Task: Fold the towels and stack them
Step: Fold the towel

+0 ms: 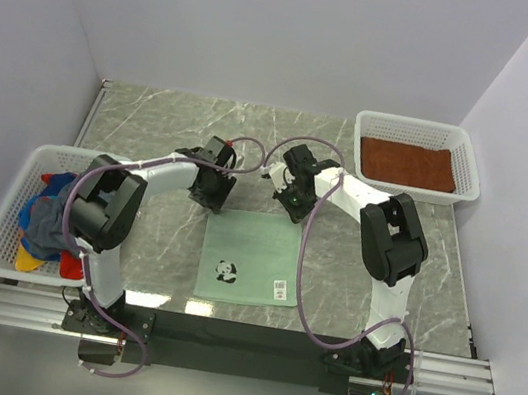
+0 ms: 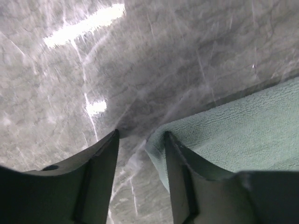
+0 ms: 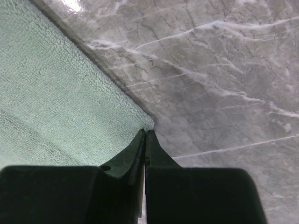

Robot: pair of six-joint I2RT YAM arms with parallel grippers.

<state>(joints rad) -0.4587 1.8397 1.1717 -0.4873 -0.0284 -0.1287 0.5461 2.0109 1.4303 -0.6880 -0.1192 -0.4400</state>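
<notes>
A pale mint-green towel (image 1: 249,258) with a small panda print lies flat in the middle of the table. My left gripper (image 1: 215,200) is low at its far left corner. In the left wrist view the gripper (image 2: 140,135) is open, and the towel's corner (image 2: 233,126) pokes into the gap beside the right finger. My right gripper (image 1: 293,207) is at the far right corner. In the right wrist view the gripper (image 3: 145,132) is shut, its tips pinching the very corner of the towel (image 3: 70,93).
A white mesh basket (image 1: 460,149) at the back right holds a folded rust-brown towel (image 1: 406,164). Another white basket (image 1: 9,206) at the left edge holds bunched red, blue and yellow towels (image 1: 48,217). Grey marble tabletop (image 1: 174,127) surrounds the towel.
</notes>
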